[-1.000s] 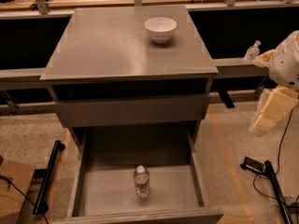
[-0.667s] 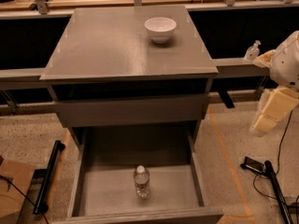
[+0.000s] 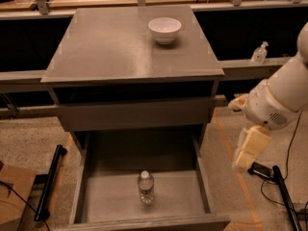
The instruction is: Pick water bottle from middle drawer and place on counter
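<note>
The water bottle (image 3: pixel 146 187), clear with a white cap, stands upright near the front middle of the open middle drawer (image 3: pixel 108 196). The grey counter (image 3: pixel 110 44) is the cabinet's top and carries a white bowl (image 3: pixel 165 30) at its back right. My gripper (image 3: pixel 249 150) is the pale end of the white arm. It hangs to the right of the cabinet, outside the drawer, above and to the right of the bottle, and holds nothing that I can see.
A closed drawer front (image 3: pixel 134 114) sits above the open drawer. A clear pump-dispenser bottle (image 3: pixel 260 53) stands on the ledge at right. A black bar (image 3: pixel 50 182) lies on the floor at left. Black cables and a stand (image 3: pixel 281 191) lie at right.
My arm and gripper have moved down and left, closer to the cabinet's right side. The bottle, drawer and bowl have not moved.
</note>
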{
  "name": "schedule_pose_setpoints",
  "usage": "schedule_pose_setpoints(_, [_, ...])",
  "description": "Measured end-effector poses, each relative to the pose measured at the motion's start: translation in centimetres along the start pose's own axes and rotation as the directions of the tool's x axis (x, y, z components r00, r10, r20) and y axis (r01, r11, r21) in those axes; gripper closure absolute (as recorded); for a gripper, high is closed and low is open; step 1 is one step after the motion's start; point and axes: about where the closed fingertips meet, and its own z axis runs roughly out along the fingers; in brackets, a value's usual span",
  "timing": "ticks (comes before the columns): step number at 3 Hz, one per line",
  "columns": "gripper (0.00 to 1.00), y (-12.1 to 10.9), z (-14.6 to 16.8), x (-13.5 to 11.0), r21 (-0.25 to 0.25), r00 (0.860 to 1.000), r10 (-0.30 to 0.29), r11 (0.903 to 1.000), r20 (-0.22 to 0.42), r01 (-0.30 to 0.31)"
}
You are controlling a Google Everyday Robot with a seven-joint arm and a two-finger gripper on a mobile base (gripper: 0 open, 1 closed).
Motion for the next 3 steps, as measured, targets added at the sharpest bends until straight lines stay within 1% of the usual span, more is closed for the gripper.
schedule_pose_setpoints(1, [0.0, 2.3, 9.6, -0.8, -0.144, 0.989, 0.032, 0.9895, 0.146, -0.011])
schedule_pose_setpoints(2, [0.0, 2.0, 15.5, -3.6, -0.168, 0.96, 0.065, 0.9855, 0.274, -0.019])
schedule_pose_setpoints(3, [0.0, 1.4, 15.9, -3.9, -0.151, 0.956, 0.069, 0.9881, 0.285, -0.026])
